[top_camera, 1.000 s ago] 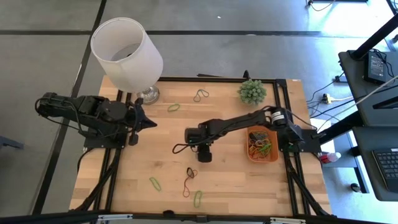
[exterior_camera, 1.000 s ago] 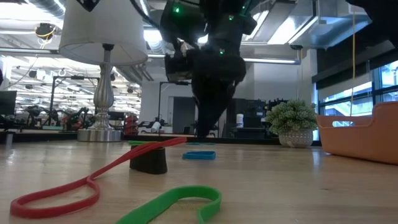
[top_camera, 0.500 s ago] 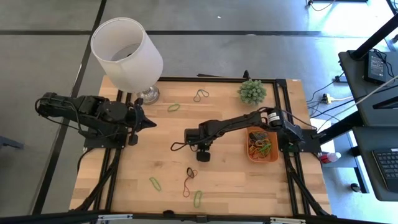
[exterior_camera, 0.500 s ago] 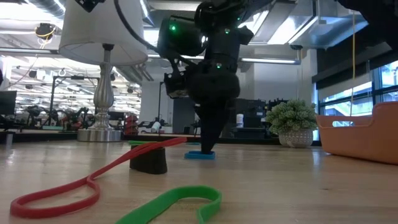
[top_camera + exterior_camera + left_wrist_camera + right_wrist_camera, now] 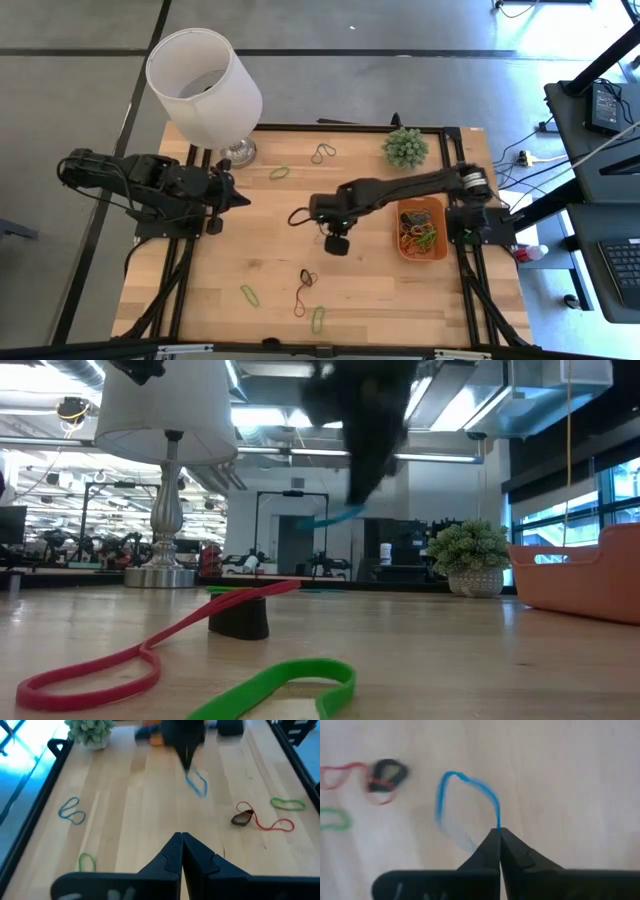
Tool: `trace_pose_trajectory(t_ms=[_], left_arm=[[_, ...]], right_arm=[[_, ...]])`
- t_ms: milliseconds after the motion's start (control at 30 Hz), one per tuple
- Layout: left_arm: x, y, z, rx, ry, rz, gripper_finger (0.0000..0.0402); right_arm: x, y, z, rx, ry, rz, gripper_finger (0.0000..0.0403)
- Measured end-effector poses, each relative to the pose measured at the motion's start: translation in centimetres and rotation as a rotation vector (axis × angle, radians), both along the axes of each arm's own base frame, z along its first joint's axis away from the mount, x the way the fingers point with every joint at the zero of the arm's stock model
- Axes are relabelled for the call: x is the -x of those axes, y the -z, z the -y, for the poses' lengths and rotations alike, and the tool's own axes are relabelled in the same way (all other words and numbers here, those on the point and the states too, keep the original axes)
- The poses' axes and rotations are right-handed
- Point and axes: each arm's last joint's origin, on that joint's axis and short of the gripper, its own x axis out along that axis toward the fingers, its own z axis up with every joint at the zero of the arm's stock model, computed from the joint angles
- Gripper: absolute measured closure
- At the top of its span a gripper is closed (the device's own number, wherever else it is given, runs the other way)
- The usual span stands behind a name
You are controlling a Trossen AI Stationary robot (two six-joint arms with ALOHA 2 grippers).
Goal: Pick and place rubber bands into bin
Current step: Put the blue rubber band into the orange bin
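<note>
One blue band (image 5: pixel 451 805) hangs pinched in my right gripper (image 5: pixel 499 831); held by a thin edge, it may slip short of the bin (image 5: pixel 402 251). Left gripper (image 5: pixel 182 836) clenched, empty.

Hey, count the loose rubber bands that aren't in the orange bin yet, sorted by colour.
Green bands: 3
Blue bands: 2, one on the table, one pinched in the right arm's fingers
Red band: 1
Dark band: 1
Total: 7
</note>
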Motion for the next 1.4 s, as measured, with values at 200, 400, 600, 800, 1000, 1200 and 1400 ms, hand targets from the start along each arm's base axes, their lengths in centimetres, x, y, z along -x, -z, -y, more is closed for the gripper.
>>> trace_pose_trajectory(t_ms=[200, 400, 600, 800, 1000, 1200, 1400], left_arm=[[-0.6, 0.3, 0.1, 0.04, -0.033, -0.024, 0.04], [-1.9, 1.1, 0.4, 0.041, -0.063, -0.078, 0.04], [-4.6, 2.8, 1.2, 0.018, -0.125, -0.16, 0.04], [-8.6, 5.2, 2.7, 0.077, -0.167, -0.209, 0.0399], [-11.8, 5.7, 4.4, 0.107, -0.187, -0.247, 0.04], [-14.2, 5.6, 5.9, 0.116, -0.195, -0.263, 0.0399], [-14.4, 6.4, 7.0, 0.162, -0.264, -0.34, 0.0399]], right_arm=[[4.8, -4.9, 0.8, 0.095, 0.049, 0.009, 0.0401], [12.5, -6.9, 1.6, 0.073, 0.209, 0.066, 0.0402], [20.9, -5.3, 2.2, -0.003, 0.463, 0.033, 0.0402], [26.4, -1.7, 2.4, -0.057, 0.648, -0.009, 0.0402], [28.0, 2.4, 2.6, -0.021, 0.7, -0.124, 0.0402], [27.6, 4.0, 2.5, -0.018, 0.672, -0.12, 0.0397], [27.7, 4.0, 2.5, -0.017, 0.665, -0.122, 0.0362]])
